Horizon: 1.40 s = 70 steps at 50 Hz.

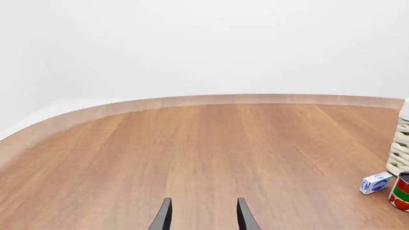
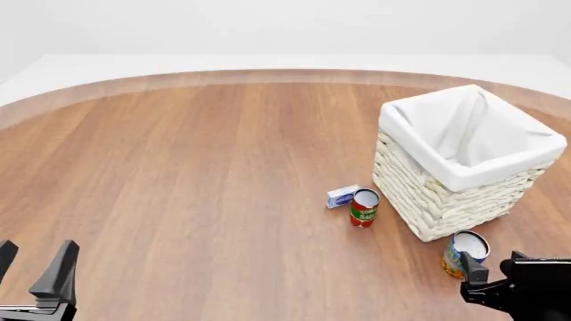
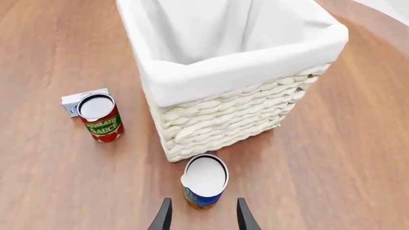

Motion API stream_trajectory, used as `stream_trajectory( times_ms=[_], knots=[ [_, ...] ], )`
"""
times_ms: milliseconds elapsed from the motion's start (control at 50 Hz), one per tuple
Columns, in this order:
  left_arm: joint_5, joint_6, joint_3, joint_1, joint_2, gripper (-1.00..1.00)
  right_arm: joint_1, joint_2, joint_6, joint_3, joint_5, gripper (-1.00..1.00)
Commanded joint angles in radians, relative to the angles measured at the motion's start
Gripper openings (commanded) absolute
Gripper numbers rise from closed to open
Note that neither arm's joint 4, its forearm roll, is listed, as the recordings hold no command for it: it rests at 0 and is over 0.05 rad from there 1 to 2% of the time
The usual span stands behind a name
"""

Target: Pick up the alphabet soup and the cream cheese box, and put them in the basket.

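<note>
Near the right gripper [image 3: 199, 213], just ahead of its fingertips, stands the soup [image 3: 204, 181], upright on the table [image 2: 196, 187], its pale top facing up and its axis vertical. The right wrist view looks down on it with the 2 fingers spread apart and empty, the can lined up with the gap between them but not yet inside it. The soup sits just beside the near corner of the basket [image 2: 446, 200], close enough that a wide approach could brush the wicker. My judgement is that the right arm is plainly the nearer one and that the coming move is a short reach forward and down to straddle the can.

The box [image 2: 341, 196] lies flat on the table, touching or almost touching the red can [image 2: 363, 208], on the basket's left side. It lies between the arms, though nearer the right.

The left gripper [image 1: 201, 215] is parted and holds nothing, hanging over bare wood well apart from everything.

Hidden or unclear: the soup's label is mostly out of sight from above, the red can covers part of the box in the right wrist view, and the front view cuts off both grippers at its lower edge
</note>
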Motion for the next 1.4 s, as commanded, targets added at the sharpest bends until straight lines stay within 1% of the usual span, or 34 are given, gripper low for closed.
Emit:
stream_trajectory(
  times_ms=[20, 40, 140, 260, 340, 480, 580, 760, 900, 980, 1000, 1280, 1340, 1400],
  knots=[
    [0.0, 0.0, 0.0, 0.0, 0.0, 1.0, -0.006, 0.081, -0.003, 0.0, -0.069, 1.0],
    [0.0, 0.0, 0.0, 0.0, 0.0, 1.0, -0.005, 0.111, -0.001, 0.0, -0.098, 1.0],
    [0.0, 0.0, 0.0, 0.0, 0.0, 1.0, -0.001, 0.125, 0.001, 0.0, -0.109, 1.0],
    [0.0, 0.0, 0.0, 0.0, 0.0, 1.0, 0.004, 0.203, 0.005, 0.0, -0.182, 1.0],
    [0.0, 0.0, 0.0, 0.0, 0.0, 1.0, 0.005, 0.202, 0.006, 0.0, -0.178, 1.0],
    [0.0, 0.0, 0.0, 0.0, 0.0, 1.0, 0.008, 0.232, 0.009, 0.0, -0.207, 1.0],
    [0.0, 0.0, 0.0, 0.0, 0.0, 1.0, 0.009, 0.234, 0.009, 0.0, -0.208, 1.0],
    [0.0, 0.0, 0.0, 0.0, 0.0, 1.0, 0.008, 0.298, 0.012, 0.0, -0.27, 1.0],
    [0.0, 0.0, 0.0, 0.0, 0.0, 1.0, 0.005, 0.337, 0.011, 0.0, -0.305, 1.0],
    [0.0, 0.0, 0.0, 0.0, 0.0, 1.0, 0.004, 0.343, 0.011, 0.0, -0.31, 1.0],
    [0.0, 0.0, 0.0, 0.0, 0.0, 1.0, 0.003, 0.373, 0.011, 0.0, -0.337, 1.0],
    [0.0, 0.0, 0.0, 0.0, 0.0, 1.0, -0.007, 0.466, 0.013, 0.0, -0.424, 1.0],
    [0.0, 0.0, 0.0, 0.0, 0.0, 1.0, -0.009, 0.52, 0.012, 0.0, -0.475, 1.0],
    [0.0, 0.0, 0.0, 0.0, 0.0, 1.0, -0.01, 0.533, 0.012, 0.0, -0.487, 1.0]
  ],
)
